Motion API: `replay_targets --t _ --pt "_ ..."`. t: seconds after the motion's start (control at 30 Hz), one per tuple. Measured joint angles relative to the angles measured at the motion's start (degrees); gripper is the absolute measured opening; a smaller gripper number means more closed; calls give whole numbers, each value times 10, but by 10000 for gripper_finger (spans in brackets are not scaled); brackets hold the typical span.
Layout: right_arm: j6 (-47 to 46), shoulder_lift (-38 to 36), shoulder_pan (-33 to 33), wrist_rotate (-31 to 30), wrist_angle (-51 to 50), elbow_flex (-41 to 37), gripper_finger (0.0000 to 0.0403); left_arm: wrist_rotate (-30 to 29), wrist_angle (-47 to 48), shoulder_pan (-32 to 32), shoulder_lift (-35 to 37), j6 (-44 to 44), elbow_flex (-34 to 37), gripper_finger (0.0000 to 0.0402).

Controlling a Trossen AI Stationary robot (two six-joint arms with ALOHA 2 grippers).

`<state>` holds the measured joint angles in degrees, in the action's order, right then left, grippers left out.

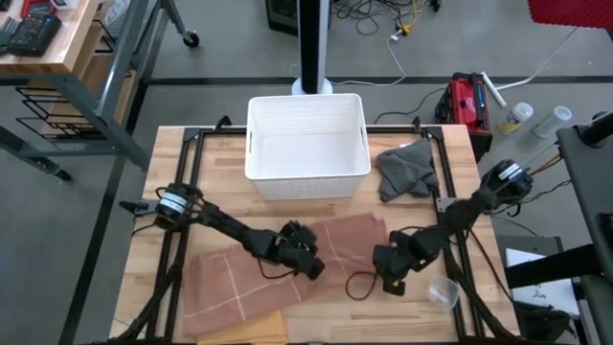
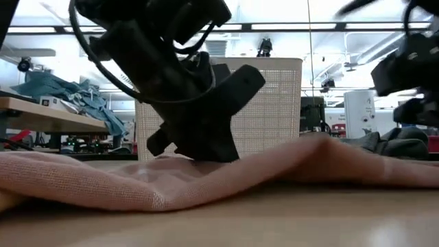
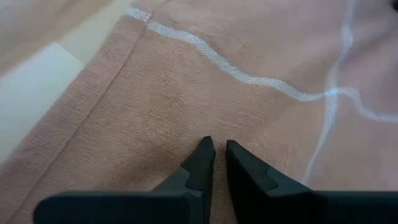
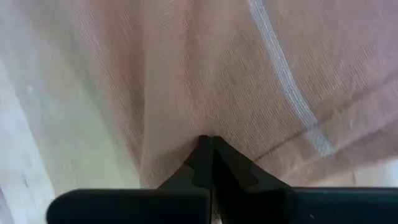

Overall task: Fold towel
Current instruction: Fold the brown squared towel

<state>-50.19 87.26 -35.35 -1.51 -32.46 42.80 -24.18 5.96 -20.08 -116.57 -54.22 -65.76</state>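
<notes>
Towel (image 1: 259, 273) under left pincer (image 1: 308, 261) (fingers nearly together).

Left gripper (image 2: 195, 147) is pressing down on the pink towel (image 2: 137, 182); white basket (image 2: 274, 103) is standing behind it.

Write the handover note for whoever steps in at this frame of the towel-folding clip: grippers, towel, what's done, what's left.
Left gripper: down on the middle of the pink towel, fingers nearly closed with a slim gap, cloth pinch not confirmed.
Right gripper: shut, pinching the towel near its right edge.
Towel: spread mostly flat on the table in front of the white basket, with a raised ridge on the right side. A grey cloth lies beside the basket.
Done: both grippers placed on the towel.
Left: only one fold shows so far; lift and fold over.
</notes>
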Motion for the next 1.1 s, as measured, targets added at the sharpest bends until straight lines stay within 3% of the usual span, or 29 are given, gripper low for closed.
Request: replay_targets --t 0.2,0.4,0.53,0.67,0.83,0.97,1.1 --pt "-28 -53 -36 -28 -15 10 0 41 19 0 42 46 -6 36" --pt "-65 -109 -33 -169 -114 10 0 31 -6 2 42 89 -19 36" --pt "-104 -131 -8 -205 -182 3 0 31 -64 2 23 105 -19 36" --pt "-105 -130 28 -187 -161 -12 0 51 -96 2 -21 103 -19 36" --pt "-91 -105 58 -144 -125 -30 0 77 -84 -7 -56 18 -23 36" --pt "-93 -98 60 -129 -99 -31 0 80 -68 -15 -53 -8 -19 36" --pt "-72 -100 75 -143 -68 -31 0 97 -59 -16 -33 30 -12 36"
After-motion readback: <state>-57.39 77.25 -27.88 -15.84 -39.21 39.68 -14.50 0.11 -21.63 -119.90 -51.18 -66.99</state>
